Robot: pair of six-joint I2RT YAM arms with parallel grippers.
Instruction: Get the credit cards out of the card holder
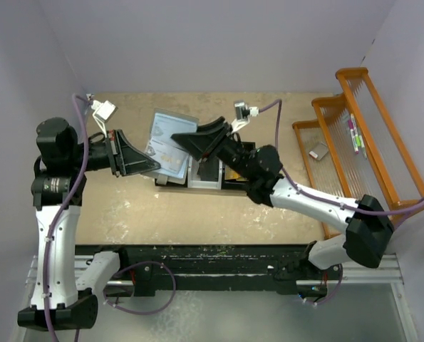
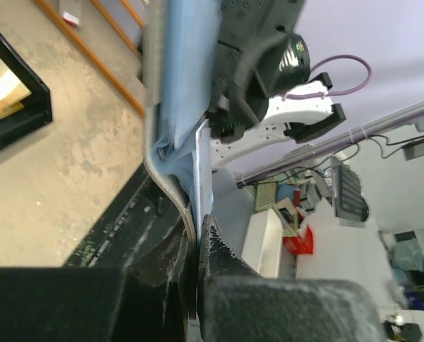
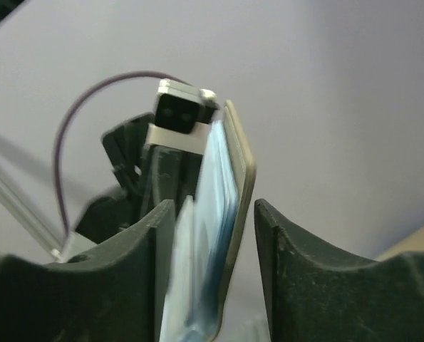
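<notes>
While aloft, card holder (image 1: 165, 128) over tan tabletop (image 1: 269, 221)

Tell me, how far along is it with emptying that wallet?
Done: one orange-gold card seems to lie in the black tray already. In hand: the left gripper pinches the card holder in the air; the right gripper straddles its edge, jaws apart. Left: at least one pale card sits inside, to be pulled out.

We see a white-shelled left arm (image 1: 55, 235) and right arm (image 1: 315, 201) with black rounded joints, each trailing a thin purple cable (image 1: 81, 125). Our black left gripper (image 1: 155, 166) and right gripper (image 1: 177, 138) carry small white camera blocks (image 1: 103, 109).
</notes>
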